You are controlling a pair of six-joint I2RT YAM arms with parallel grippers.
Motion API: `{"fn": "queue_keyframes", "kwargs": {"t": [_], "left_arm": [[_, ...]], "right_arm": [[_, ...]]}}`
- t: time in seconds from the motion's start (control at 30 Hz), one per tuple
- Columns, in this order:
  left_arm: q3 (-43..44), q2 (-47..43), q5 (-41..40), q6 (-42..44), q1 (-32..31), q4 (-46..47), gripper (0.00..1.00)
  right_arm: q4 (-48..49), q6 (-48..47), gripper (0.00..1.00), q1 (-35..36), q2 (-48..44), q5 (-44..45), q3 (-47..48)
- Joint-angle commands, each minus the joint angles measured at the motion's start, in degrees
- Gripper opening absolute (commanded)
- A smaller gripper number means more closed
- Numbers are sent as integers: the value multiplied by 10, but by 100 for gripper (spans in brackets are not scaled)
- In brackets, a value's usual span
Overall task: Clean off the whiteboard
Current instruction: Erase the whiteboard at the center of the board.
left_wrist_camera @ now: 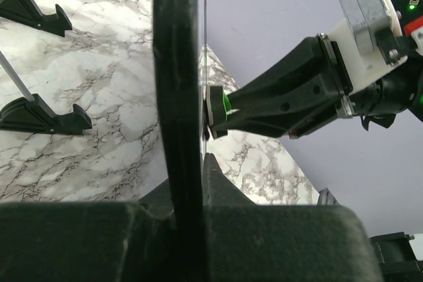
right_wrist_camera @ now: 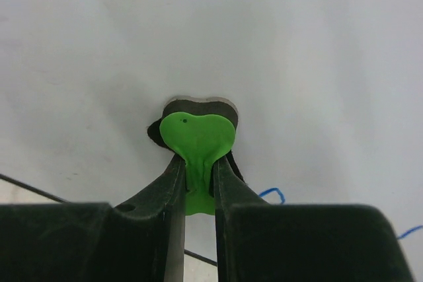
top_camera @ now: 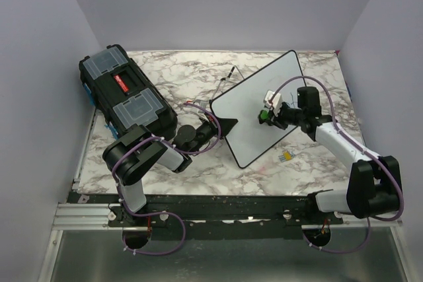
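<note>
Jaws of the right gripper (right_wrist_camera: pixel 197 166) pinch a green heart-shaped plastic eraser (right_wrist_camera: pixel 198 137), dark pad pressed against the flat white black-framed whiteboard (top_camera: pixel 264 84). The left gripper (top_camera: pixel 223 125) jaws clamp its left edge. It stands centre-right on the marble-patterned table (top_camera: pixel 185 77).

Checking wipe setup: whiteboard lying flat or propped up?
Propped up, tilted. The whiteboard stands on edge, the left gripper shut on its frame; the right gripper presses a green eraser against its face.
</note>
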Motion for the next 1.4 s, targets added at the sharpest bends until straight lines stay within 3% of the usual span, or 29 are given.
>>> {"fn": "queue_keyframes", "kwargs": {"t": [0.0, 0.17, 0.27, 0.37, 0.57, 0.67, 0.9, 1.1, 1.37], "left_arm": [[20, -9, 70, -10, -17, 105, 0], [18, -10, 68, -7, -17, 105, 0], [17, -12, 68, -8, -16, 105, 0], [15, -13, 68, -7, -16, 105, 0], [14, -14, 69, -7, -17, 105, 0], [13, -15, 68, -6, -17, 105, 0], [19, -10, 69, -10, -16, 105, 0], [17, -14, 68, -8, -16, 105, 0], [17, -14, 69, -8, -15, 105, 0]], "right_arm": [[-66, -9, 1, 33, 14, -82, 3], [6, 95, 1, 33, 14, -72, 59], [45, 143, 1, 32, 16, 7, 81], [67, 150, 1, 20, 21, 76, 80], [61, 108, 1, -8, 28, 133, 28], [40, 63, 1, -8, 19, 122, -16], [-128, -108, 1, -2, -17, -60, -69], [-113, -70, 1, -12, 8, 31, -51], [47, 43, 1, -43, -19, 88, -44]]}}
